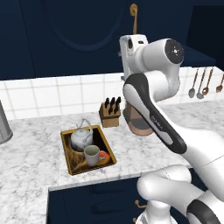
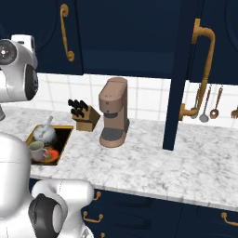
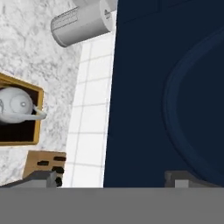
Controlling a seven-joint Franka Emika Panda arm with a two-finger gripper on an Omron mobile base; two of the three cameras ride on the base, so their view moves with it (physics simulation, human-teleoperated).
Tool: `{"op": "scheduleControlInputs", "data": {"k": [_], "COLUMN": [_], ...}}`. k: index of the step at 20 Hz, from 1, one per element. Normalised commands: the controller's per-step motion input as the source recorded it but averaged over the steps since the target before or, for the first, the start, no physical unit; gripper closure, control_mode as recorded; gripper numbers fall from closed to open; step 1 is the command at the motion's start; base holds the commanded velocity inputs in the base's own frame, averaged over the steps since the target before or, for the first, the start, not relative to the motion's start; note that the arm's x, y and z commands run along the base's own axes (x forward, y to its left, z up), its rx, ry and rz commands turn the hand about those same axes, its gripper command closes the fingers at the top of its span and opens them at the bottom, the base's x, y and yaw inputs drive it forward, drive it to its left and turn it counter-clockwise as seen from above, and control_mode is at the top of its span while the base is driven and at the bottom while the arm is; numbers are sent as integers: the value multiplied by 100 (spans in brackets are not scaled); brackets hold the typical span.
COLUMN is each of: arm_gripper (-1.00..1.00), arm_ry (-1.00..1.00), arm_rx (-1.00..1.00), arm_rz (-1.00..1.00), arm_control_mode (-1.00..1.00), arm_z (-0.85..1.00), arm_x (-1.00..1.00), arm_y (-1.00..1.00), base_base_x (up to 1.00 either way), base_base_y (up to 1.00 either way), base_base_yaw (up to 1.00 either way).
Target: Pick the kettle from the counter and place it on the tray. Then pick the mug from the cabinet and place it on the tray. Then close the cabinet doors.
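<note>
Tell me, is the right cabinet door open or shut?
Open. In the right base view the door shows edge-on, swung out over the counter, its brass handle pointing into the room.

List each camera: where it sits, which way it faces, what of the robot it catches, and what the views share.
Left base view: behind the arm, to its left, looking forward and down at the counter; the white arm rises from the lower right.
Right base view: behind, to the right, facing the coffee machine and an open cabinet door; the arm fills the left edge.
Hand view: on the hand, rolled sideways, close to a navy door; fingertips spread apart.
Shared: tray holding kettle, knife block.
</note>
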Motion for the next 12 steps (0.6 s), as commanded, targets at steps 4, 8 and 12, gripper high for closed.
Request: {"op": "scheduleControlInputs", "data": {"k": [4, 8, 12], "arm_gripper": [-100, -100, -100], "arm_ry": [0, 0, 0], "arm_rx": [-9, -9, -5], "arm_rz": [3, 5, 8], "arm_control_mode": [-100, -100, -100], "arm_z": [-10, -12, -11], "arm_x": [-66, -49, -44], "arm_y": [-4, -6, -11], "base_base_x": [0, 0, 0], "base_base_y": [0, 0, 0], "base_base_yaw": [0, 0, 0]}}
